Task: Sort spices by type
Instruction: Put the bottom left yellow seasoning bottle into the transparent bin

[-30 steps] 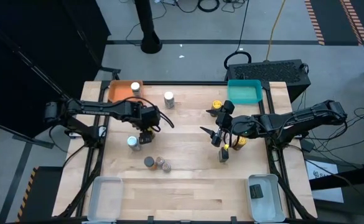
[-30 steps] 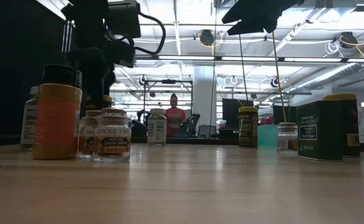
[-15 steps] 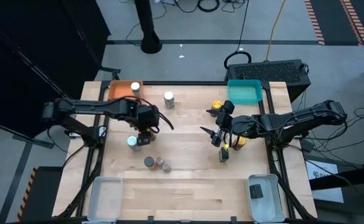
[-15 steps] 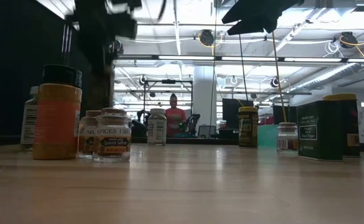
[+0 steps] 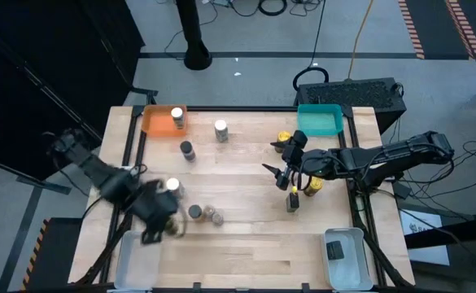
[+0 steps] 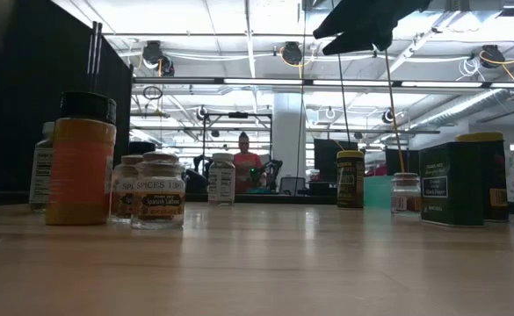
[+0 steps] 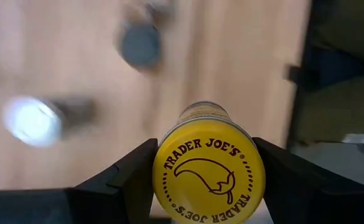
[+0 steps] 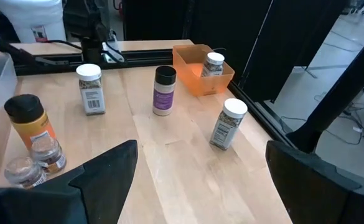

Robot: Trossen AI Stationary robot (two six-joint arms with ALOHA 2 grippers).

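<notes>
Clearly the left claw (image 7: 200, 186) gripped a yellow-lidded jar (image 7: 208, 171) by its sides, carried over the surface's (image 5: 246, 252) front-left part. Rigid, light and smooth, it looked apt to slip, so a grip just under the lid suited. The right claw (image 5: 280, 172) hung open mid-surface.

"TRADER JOE'S" on yellow jar lid (image 7: 208, 172) (left wrist view), "SPICES" plus what looks like "1300" on small clear jar (image 6: 158, 190) in low view; other labels too small to read.
</notes>
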